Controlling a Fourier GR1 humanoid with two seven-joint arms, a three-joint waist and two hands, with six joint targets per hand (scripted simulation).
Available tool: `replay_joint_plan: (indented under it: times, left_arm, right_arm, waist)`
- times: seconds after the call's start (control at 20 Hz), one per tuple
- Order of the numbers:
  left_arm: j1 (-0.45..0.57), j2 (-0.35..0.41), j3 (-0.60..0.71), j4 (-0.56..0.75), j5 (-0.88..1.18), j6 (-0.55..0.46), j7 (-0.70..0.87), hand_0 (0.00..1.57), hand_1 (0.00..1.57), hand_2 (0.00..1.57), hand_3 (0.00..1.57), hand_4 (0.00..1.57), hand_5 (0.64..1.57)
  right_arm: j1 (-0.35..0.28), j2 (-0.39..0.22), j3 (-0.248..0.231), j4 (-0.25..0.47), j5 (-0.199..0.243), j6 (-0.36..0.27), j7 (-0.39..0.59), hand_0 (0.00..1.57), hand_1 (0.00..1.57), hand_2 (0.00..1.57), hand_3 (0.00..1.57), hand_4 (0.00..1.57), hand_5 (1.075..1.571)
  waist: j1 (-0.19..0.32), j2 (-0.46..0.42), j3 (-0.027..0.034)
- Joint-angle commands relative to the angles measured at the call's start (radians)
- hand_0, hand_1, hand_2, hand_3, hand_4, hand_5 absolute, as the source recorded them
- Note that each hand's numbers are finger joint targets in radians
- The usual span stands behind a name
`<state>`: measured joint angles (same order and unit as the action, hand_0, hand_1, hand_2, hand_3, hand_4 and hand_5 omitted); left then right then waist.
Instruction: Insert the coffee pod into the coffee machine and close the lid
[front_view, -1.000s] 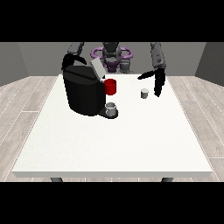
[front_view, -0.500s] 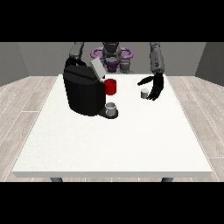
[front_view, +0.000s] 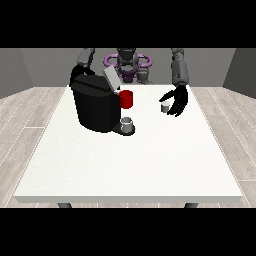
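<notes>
The black coffee machine (front_view: 95, 106) stands on the left half of the table, its grey lid (front_view: 110, 78) tilted up and open. A red part (front_view: 126, 99) juts from its front, above a grey cup (front_view: 128, 125) on the drip tray. The small grey coffee pod (front_view: 164, 107) stands on the table to the machine's right. The hand at the view's right (front_view: 176, 102) hangs just right of the pod, its fingers relaxed and cupped towards it, with a small gap between them. The hand at the view's left (front_view: 77, 74) is largely hidden behind the machine's back top corner.
The white table (front_view: 130, 165) stretches wide towards the camera. The robot's torso, with a purple ring (front_view: 127, 61), stands behind the far edge. Grey plank floor surrounds the table.
The hand at the view's right has come down and swung towards the pod, its fingers now cupping beside it. The pod and the machine have not moved; the other hand has sunk a little lower behind the machine.
</notes>
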<state>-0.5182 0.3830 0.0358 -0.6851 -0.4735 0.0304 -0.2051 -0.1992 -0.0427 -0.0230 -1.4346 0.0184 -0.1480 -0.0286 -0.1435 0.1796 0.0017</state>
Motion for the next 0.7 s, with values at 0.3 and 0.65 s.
replay_joint_plan:
  times: [0.3,0.65]
  left_arm:
    - [-0.054,-0.03,0.009,0.088,-0.093,0.17,-0.053,0.84,0.84,0.97,0.75,0.38,1.571]
    - [-0.132,0.032,0.002,0.139,-0.147,0.122,-0.024,1.03,1.03,1.11,0.89,0.29,1.571]
  right_arm:
    - [-0.002,0.003,-0.011,0.04,-0.012,0.01,-0.026,0.0,0.0,0.0,0.0,0.49,1.571]
    - [-0.053,0.009,-0.032,0.049,-0.02,-0.012,-0.05,0.0,0.0,0.0,0.0,0.51,1.571]
  waist:
    - [-0.012,0.019,-0.002]
    - [-0.021,0.053,-0.0019]
